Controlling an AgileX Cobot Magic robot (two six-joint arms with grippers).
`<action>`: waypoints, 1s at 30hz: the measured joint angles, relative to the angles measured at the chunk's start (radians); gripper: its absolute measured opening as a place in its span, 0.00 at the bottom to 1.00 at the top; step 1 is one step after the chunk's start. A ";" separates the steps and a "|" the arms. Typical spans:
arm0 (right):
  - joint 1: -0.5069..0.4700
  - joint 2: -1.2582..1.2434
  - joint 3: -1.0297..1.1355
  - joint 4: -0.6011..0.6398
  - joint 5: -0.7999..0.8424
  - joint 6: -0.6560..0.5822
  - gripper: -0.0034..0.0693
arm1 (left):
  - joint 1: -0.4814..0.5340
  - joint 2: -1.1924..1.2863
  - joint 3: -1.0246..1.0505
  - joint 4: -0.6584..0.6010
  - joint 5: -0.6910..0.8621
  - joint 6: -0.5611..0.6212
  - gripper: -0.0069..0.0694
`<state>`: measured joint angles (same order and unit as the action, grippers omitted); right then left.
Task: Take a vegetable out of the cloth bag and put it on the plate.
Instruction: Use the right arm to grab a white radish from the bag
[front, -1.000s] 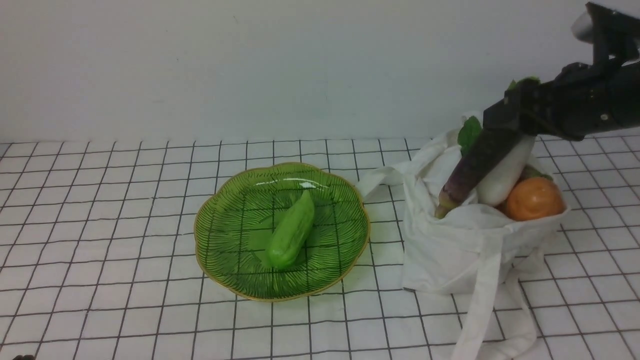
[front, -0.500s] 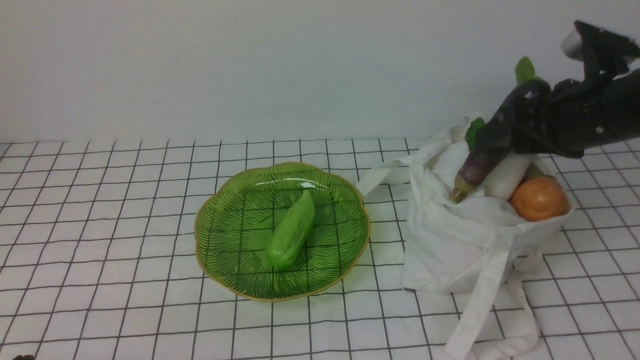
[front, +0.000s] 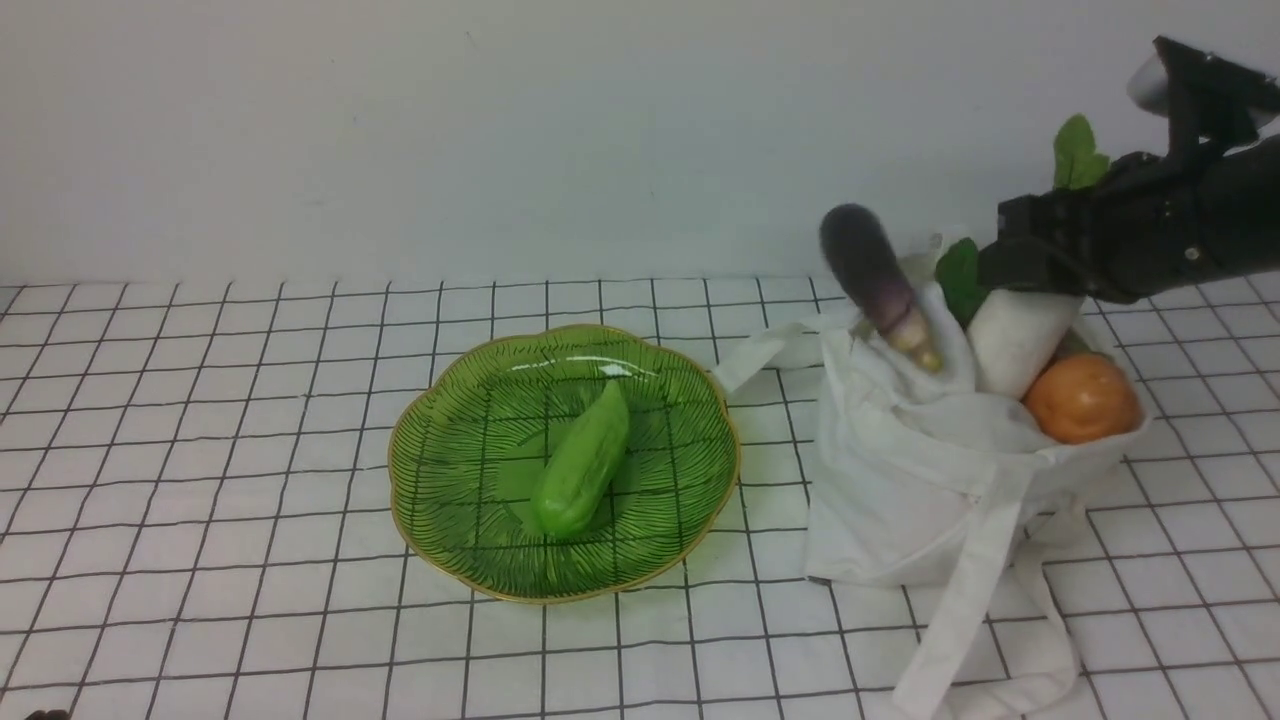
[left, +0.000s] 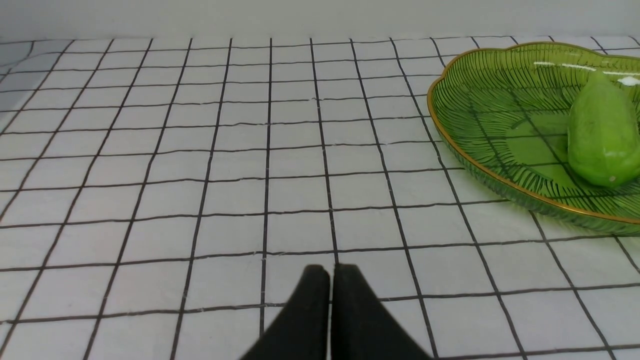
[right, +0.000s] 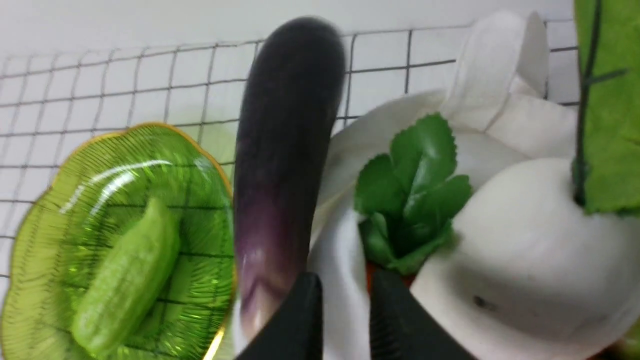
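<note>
- Two grippers, neither holding anything. The right gripper (right: 345, 320) hangs over the mouth of the cloth bag (front: 920, 480), jaws almost together with a thin gap and nothing between them. The left gripper (left: 330, 300) is pinched closed, low over the gridded tablecloth (left: 200, 150), clear of the work.
- The target radish (front: 1015, 340) is not out yet. It stands in the cloth bag with its leafy end up, just beside the right fingers but not between them, so there is no grip on it as things stand.
- The bag also holds an eggplant (front: 875, 275), leaning out over the rim on the plate (front: 470, 540) side and smeared in the front view. An orange round fruit (front: 1082, 397) sits against the radish.
- The plate sits apart from the bag on its left and carries one cucumber (front: 582, 462), with bare glass beside it for the radish.
- My read: the eggplant may tip out, and the jaws need reopening before they go for the radish.
</note>
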<state>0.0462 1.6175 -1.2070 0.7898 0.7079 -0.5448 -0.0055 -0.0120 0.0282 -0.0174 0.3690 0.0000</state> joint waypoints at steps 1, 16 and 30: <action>0.007 0.000 0.000 0.011 -0.001 -0.009 0.20 | 0.000 0.000 0.000 0.000 0.000 0.000 0.08; 0.265 0.000 -0.198 -0.332 0.104 0.054 0.36 | 0.000 0.000 0.000 0.000 0.000 0.000 0.08; 0.269 0.011 -0.270 -0.629 0.279 0.315 0.38 | 0.000 0.000 0.000 0.000 0.000 0.000 0.08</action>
<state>0.3148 1.6289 -1.4774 0.1609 0.9865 -0.2296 -0.0055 -0.0120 0.0282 -0.0174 0.3690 0.0000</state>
